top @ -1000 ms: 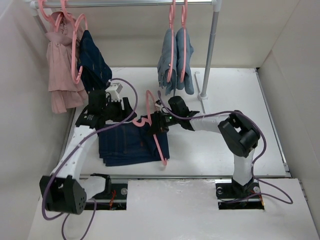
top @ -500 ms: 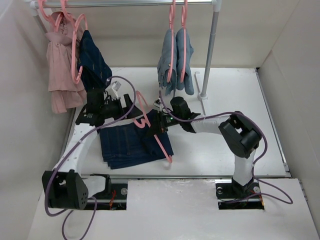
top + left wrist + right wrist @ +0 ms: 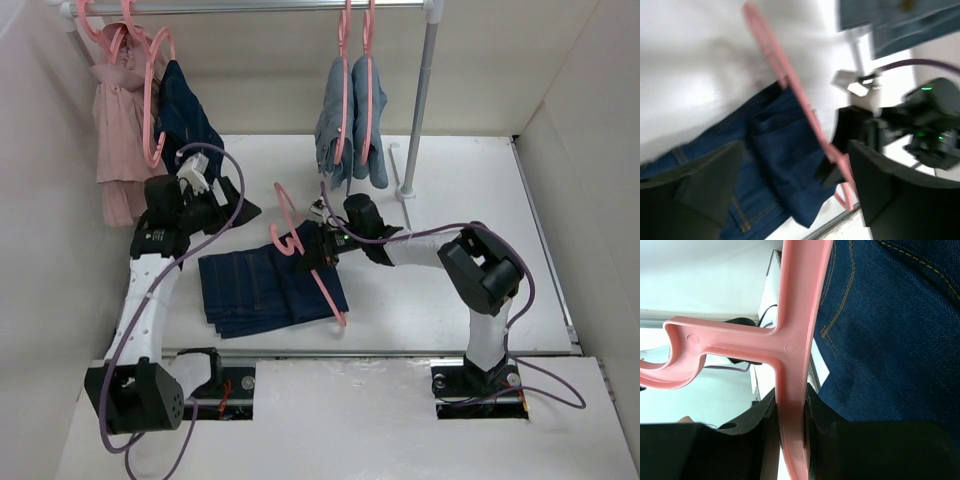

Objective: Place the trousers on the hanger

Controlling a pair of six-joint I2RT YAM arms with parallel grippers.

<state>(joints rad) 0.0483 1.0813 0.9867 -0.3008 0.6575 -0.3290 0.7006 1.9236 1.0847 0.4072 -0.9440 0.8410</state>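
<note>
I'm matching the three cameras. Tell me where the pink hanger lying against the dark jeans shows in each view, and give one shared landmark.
Top external: the hanger is at centre, slanting across the right end of the folded trousers.
Left wrist: the hanger runs diagonally from upper left to lower right.
Right wrist: the hanger stands upright mid-frame, clamped in the right gripper.
Shared landmark: the trousers, touching the hanger in every view.
</note>
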